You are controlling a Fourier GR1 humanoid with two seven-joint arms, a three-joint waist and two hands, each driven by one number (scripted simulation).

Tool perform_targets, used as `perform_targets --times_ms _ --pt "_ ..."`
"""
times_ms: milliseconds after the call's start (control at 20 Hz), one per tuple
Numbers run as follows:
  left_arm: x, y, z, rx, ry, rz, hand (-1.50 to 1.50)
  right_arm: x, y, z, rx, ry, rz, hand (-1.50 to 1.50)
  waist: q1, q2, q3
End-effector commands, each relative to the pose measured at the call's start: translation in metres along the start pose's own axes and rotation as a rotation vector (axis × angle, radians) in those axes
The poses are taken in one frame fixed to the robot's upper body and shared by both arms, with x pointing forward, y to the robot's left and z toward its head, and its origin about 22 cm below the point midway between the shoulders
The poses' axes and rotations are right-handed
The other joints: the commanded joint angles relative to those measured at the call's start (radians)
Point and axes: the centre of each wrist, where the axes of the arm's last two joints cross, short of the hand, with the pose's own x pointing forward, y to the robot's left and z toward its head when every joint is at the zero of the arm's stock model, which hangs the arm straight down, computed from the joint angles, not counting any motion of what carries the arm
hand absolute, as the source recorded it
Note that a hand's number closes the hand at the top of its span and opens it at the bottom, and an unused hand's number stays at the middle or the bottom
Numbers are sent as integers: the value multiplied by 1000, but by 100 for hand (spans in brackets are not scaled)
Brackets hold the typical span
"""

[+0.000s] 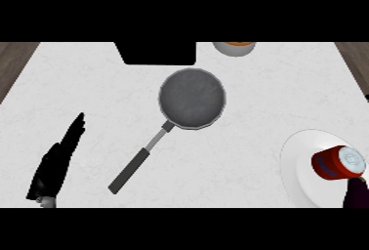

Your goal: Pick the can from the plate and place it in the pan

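White marble counter (274,88), dark wood floor at both far corners. Black block (158,52) at far edge; orange-topped cup (235,47) beside it. Grey frying pan (192,98) mid-counter, handle toward left hand (61,156), fingers straight. White plate (306,166) right, red can (338,162) lying on it. Right hand (356,194) barely in view at right edge, farther up than can; grip: cannot tell.

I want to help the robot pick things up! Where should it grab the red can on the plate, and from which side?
Probably round its red side wall. The can lies tipped over on the white plate, its pale end facing right, so the round body is the part to wrap. The right hand is barely in view at the right edge, farther up than the can, so coming from the right side looks shortest.
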Motion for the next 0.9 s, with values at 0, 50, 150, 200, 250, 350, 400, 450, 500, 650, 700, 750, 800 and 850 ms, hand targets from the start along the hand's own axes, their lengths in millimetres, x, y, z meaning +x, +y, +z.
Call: perform_targets --times_ms 0,50,150,200,250,350,400,450,500,650,700,750,800,850 --pt "-13 11 -1 2 -1 1 0 22 29 -10 67 65 87 -150 -5 -1 0" --pt "13 6 1 9 -12 -2 0 25 2 -7 69 94 94 -150 3 0 0" --pt "-13 -3 -2 13 7 -10 0 22 12 -20 98 103 109 -150 -2 1 0" --pt "2 -1 5 12 0 -7 0 12 0 -16 98 113 108 -150 -3 0 1" --pt "-1 -5 -6 -10 4 -2 0 19 22 -12 107 107 125 -150 -12 -1 0" --pt "1 -5 -3 -5 7 14 0 34 1 -10 95 100 106 -150 -6 0 0" --pt "-3 8 14 14 11 2 0 34 34 -26 130 94 107 -150 -3 -1 0" --pt "-12 -7 -7 8 2 -5 0 34 33 -22 130 100 109 -150 -11 -1 0" --pt "11 -15 -4 11 -12 -3 0 28 20 -21 134 114 118 -150 -8 -1 0" --pt "18 12 -1 -9 -8 11 0 32 25 -26 134 165 166 -150 -4 -1 0" --pt "8 -2 -1 12 -4 14 0 23 31 -19 146 190 191 -150 -14 -3 0" --pt "8 -4 6 5 -2 10 0 14 30 -40 150 198 172 -150 0 1 1" --pt "-6 -6 3 -1 -3 -9 0 34 61 -41 146 192 185 -150 -6 -1 0" --pt "-3 2 5 8 -1 -6 0 34 48 -42 135 207 173 -150 -4 -1 0"
